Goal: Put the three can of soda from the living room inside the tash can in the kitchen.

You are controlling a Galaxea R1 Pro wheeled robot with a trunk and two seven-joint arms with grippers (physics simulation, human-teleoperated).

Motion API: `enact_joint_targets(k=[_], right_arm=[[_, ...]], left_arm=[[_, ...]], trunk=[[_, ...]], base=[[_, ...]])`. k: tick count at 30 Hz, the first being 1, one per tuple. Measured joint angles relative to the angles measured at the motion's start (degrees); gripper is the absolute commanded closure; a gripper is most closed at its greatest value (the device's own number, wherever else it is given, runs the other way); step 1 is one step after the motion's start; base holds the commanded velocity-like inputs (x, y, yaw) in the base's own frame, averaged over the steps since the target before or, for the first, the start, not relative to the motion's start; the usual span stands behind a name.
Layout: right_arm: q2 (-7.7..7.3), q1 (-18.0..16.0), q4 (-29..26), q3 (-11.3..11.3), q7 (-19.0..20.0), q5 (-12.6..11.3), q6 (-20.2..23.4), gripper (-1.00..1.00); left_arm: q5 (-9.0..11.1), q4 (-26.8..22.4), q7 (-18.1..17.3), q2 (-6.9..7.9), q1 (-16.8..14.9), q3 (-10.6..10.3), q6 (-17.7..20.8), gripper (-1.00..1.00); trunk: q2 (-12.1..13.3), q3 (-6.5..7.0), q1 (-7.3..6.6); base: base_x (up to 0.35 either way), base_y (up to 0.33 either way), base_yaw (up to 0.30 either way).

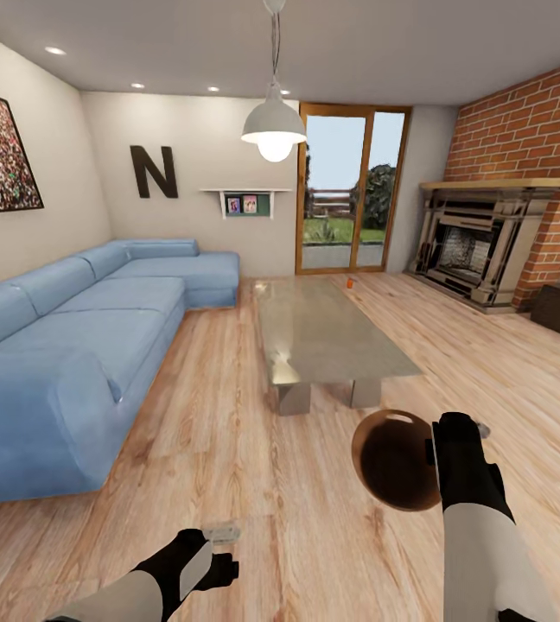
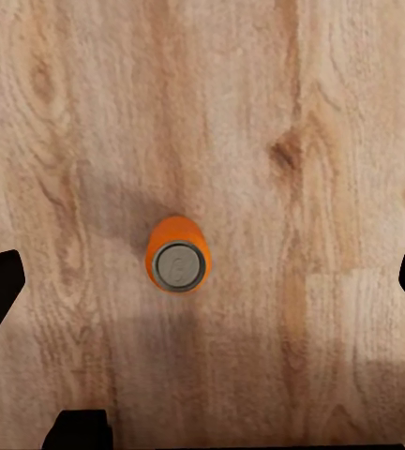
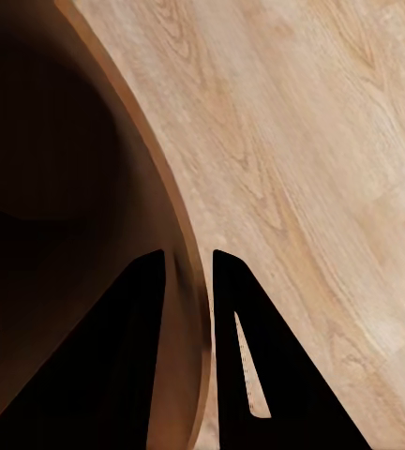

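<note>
Below the spread left claw [image 2: 202,361], an orange, grey-topped soda can [image 2: 176,254] stands upright.

Right gripper [image 1: 440,449] grips the tash can [image 1: 397,462] rim — beside coffee table [image 1: 327,333].

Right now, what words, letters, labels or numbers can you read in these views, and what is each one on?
"N": a large black letter mounted on the far wall above the sofa.
Can of soda on the floor under the left end effector: top faces the camera, no label readable.
Small orange can on the glass coffee table: too small to read.
Framed pictures on the wall shelf: too small to read.
</note>
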Motion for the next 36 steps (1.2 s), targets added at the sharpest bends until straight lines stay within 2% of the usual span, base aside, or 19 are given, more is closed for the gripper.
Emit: enact_joint_targets(k=[36], right_arm=[[-0.01, 0.0, -0.1, 0.1, 0.0, 0.2, 0.0, 1.0]], left_arm=[[0.2, 0.4, -0.4, 0.22, 0.5, 0.1, 0.0, -1.0]], trunk=[[-14.4, -6.46, 7.91]], base=[[0.0, 0.0, 0.0]])
